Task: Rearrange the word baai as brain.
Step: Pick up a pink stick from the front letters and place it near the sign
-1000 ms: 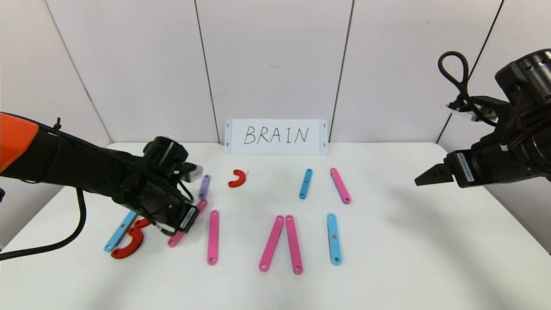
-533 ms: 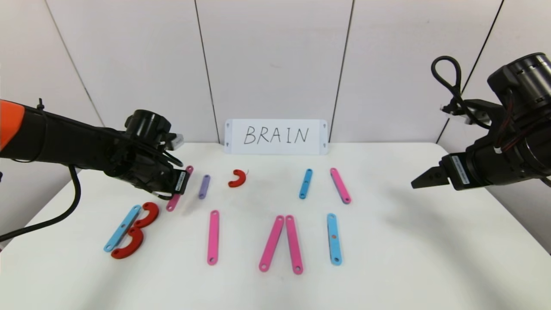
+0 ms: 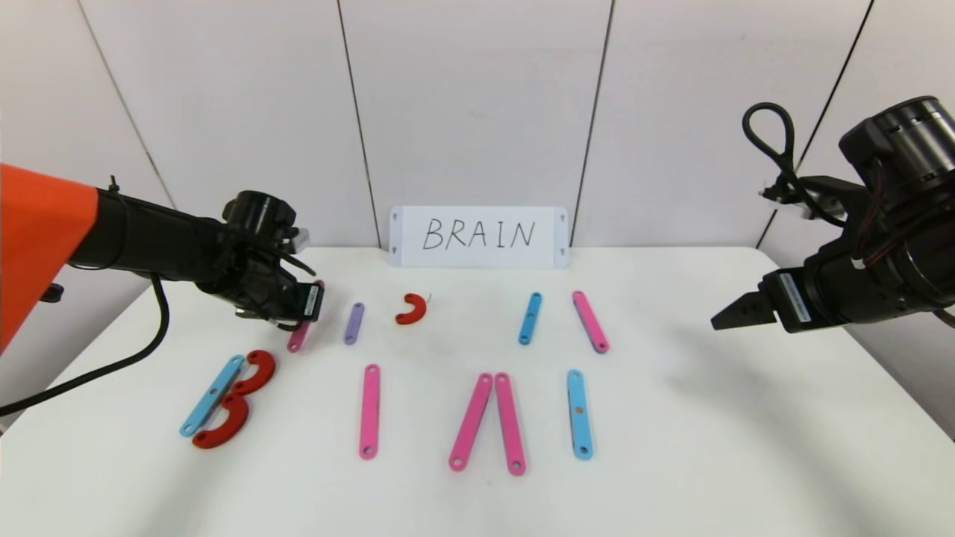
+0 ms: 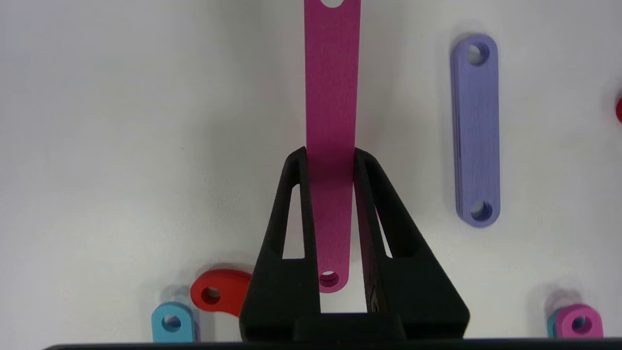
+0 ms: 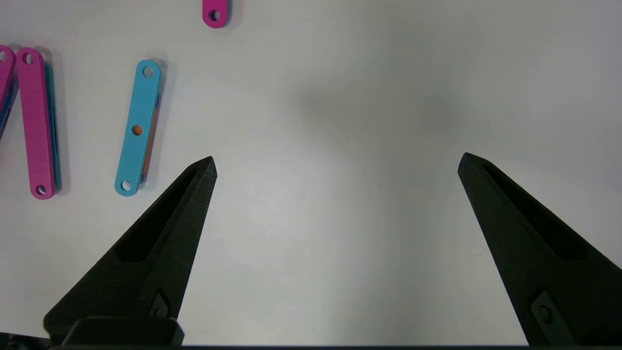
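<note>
Taking the white card (image 3: 477, 236) lettered BRAIN at the back of the bench (image 3: 671, 447) as the landmark, the pieces nearest the robot lie farthest from it: a blue strip (image 3: 212, 394) with two red curves (image 3: 239, 399) touching its side, far out to the card's left and forming a B; a lone pink strip (image 3: 369, 410) in front of the card's left end; two pink strips (image 3: 489, 422) meeting at their far ends like an inverted V, in front of the card's middle; and a blue strip with a middle hole (image 3: 579, 413) in front of the card's right end. Closer to the card lie a short purple strip (image 3: 354, 323), a small red curve (image 3: 411, 309), a short blue strip (image 3: 529, 318) and a slanted pink strip (image 3: 590, 321), well apart from one another. The left gripper (image 3: 304, 312) sits left of the card, just beside the purple strip, its fingers (image 4: 296, 214) closed on the sides of a dark pink strip (image 4: 332, 97) near that strip's middle. The right gripper (image 3: 735, 313) hovers over bare bench off the card's right side, its fingers (image 5: 180, 218) spread wide and holding nothing
</note>
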Available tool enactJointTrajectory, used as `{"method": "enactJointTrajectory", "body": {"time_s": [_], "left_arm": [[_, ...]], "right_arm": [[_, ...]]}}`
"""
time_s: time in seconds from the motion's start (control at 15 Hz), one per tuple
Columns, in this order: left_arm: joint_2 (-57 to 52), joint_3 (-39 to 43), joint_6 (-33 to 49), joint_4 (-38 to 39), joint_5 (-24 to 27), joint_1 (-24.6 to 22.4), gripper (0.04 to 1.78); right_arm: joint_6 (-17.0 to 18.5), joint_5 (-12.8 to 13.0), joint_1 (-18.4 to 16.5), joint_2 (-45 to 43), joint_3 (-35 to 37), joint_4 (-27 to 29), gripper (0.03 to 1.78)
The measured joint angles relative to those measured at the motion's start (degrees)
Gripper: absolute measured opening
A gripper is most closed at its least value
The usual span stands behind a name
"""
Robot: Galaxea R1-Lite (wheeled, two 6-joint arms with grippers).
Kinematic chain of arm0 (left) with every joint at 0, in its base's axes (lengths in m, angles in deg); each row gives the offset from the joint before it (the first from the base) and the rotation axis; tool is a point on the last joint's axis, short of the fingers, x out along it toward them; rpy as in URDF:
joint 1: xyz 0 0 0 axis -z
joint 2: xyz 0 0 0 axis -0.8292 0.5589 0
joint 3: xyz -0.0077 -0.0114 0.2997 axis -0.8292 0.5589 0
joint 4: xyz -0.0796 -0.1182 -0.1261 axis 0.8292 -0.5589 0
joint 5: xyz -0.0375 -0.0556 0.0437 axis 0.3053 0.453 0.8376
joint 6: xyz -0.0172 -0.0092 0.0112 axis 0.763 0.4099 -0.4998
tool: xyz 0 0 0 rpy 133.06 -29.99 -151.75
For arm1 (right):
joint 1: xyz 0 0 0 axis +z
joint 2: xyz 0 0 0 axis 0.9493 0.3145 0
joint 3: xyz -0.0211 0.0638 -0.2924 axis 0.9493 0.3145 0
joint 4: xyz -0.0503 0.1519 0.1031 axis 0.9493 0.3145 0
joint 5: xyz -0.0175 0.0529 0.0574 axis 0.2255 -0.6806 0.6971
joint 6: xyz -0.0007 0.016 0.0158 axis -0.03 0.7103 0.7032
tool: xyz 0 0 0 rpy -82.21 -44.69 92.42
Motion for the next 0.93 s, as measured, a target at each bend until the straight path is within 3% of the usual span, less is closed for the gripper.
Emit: {"method": "enactJointTrajectory", "body": {"time_s": [0.2,0.93], "left_arm": [[3.0,-3.5,4.4,0.0,0.0,-0.4,0.28],[4.7,-6.0,5.0,-1.7,0.0,-2.2,0.30]], "right_arm": [[0.0,0.0,0.1,0.1,0.0,0.0,1.74],[-0.3,0.0,0.6,0.1,0.5,-0.1,1.74]]}}
